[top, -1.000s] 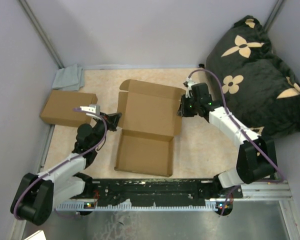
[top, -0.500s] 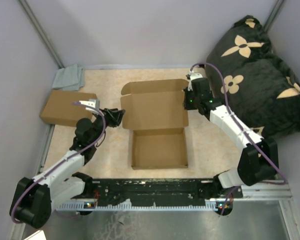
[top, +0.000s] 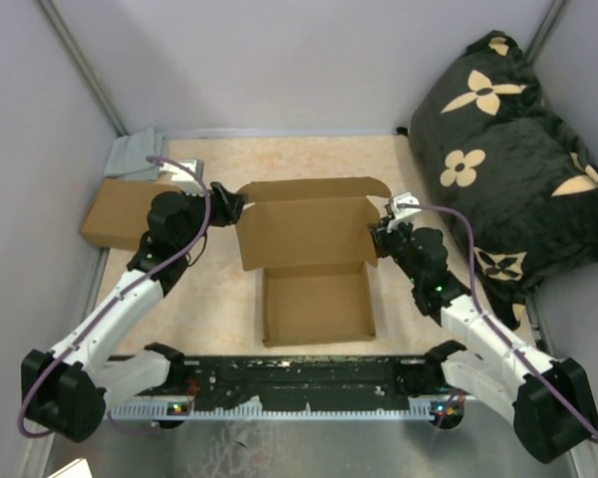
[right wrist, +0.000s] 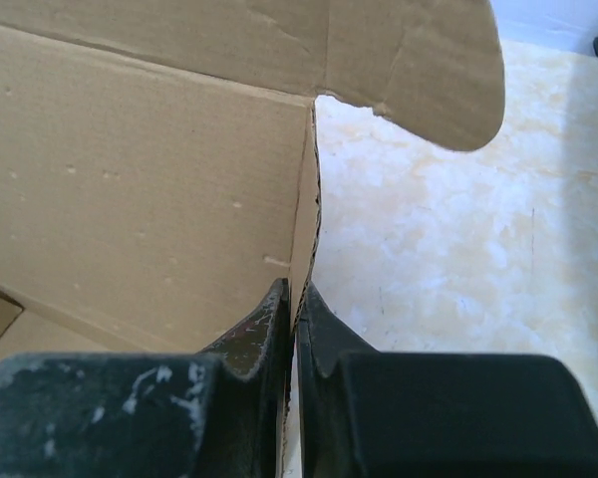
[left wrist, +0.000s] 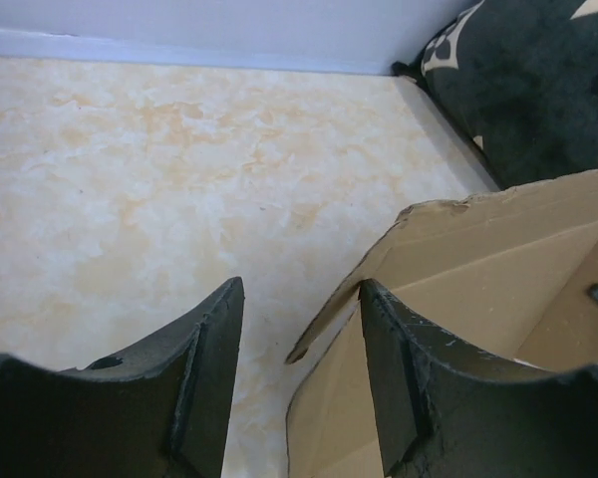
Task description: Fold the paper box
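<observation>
The beige marbled tabletop [top: 209, 299] lay between grey walls, with a dark flowered cushion [top: 508, 149] beyond my right arm. The paper box [top: 314, 299] sat straight ahead, between my two grippers, its tray formed and its lid standing upright at the far side. My right gripper [top: 384, 237] was pinched tight on the lid's right edge. My left gripper [top: 229, 204] held its jaws apart at the lid's left flap, whose corner reached into the gap. A second brown box [top: 130, 214] lay outside my left arm.
</observation>
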